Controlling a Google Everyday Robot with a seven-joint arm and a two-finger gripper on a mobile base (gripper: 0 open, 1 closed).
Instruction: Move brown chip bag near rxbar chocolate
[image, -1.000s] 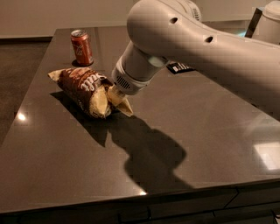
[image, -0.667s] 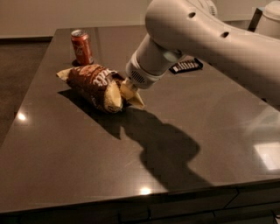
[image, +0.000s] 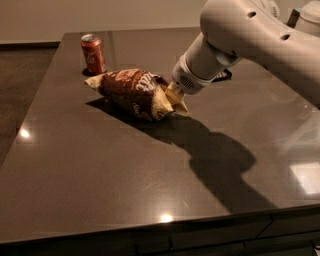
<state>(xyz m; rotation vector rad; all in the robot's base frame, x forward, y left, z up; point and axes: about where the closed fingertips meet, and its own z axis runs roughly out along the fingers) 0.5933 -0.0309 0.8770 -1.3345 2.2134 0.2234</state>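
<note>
- Gripper (image: 176, 99) is hanging low over the middle of the dark table (image: 100, 190), at the tip of the big white arm (image: 250, 35). Its two fingers are squeezing tight on one cream end of the brown chip bag (image: 132, 92).
- Bag is lying on its side, reaching away from the gripper, with its brown middle and white writing facing up. I cannot tell if it is resting on the table or hanging just above it.
- Bag's other cream end is pointing at a red soda can (image: 93, 53). The can is standing up near the back edge, close to the bag but not touching it.
- Little black rxbar chocolate (image: 225, 76) is peeking out from behind the arm. It is sitting near the held end of the bag, with the arm between them.
- Arm is throwing a big dark shadow (image: 220, 160) across the shiny table, toward the front edge.
</note>
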